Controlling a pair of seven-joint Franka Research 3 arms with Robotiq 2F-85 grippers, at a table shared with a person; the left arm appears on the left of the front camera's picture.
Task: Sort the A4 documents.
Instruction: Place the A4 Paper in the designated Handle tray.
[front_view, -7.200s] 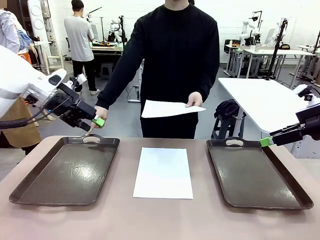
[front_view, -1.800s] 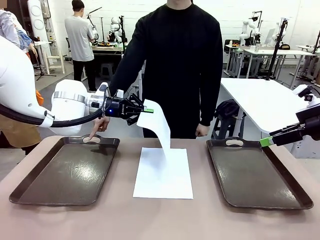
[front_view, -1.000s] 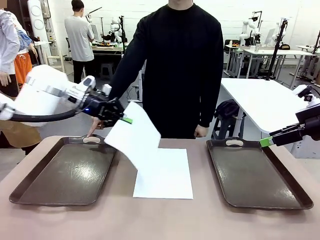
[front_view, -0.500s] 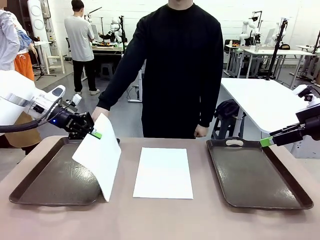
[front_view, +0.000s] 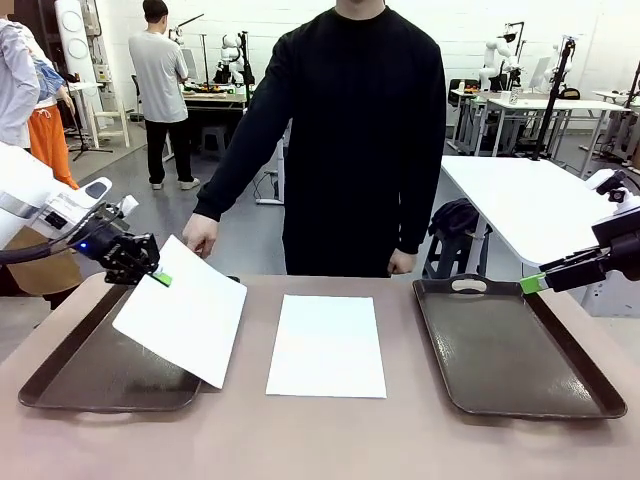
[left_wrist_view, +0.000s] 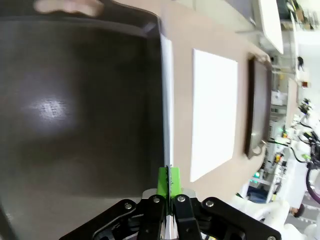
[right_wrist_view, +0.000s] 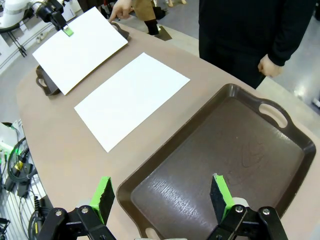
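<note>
Documents in this task are two white paper sheets. One sheet (front_view: 185, 320) is pinched near the middle of its upper-left edge by the left gripper (front_view: 158, 277), whose green pads (left_wrist_view: 162, 180) are pressed together on the paper edge. It hangs tilted over the left tray (front_view: 60, 385), and its lowest corner reaches past the tray's right rim, above the table (front_view: 320, 440). I think it is held by the middle of an edge so that it can be laid flat into the tray without folding, because such thin paper bends easily.

The second sheet (front_view: 326, 345) lies flat on the table between the two trays and touches neither, probably waiting for its turn. The right tray (front_view: 510, 350) has nothing in it. The right gripper (right_wrist_view: 161, 184) hovers by this tray with its fingers spread wide and nothing between them. The person's hand (front_view: 200, 235) is near the far handle of the left tray; I cannot tell whether it touches the handle.

The table top is smooth, matte brown, with a rounded edge. Behind it is a bright workshop with a grey floor, white tables and other people standing.
</note>
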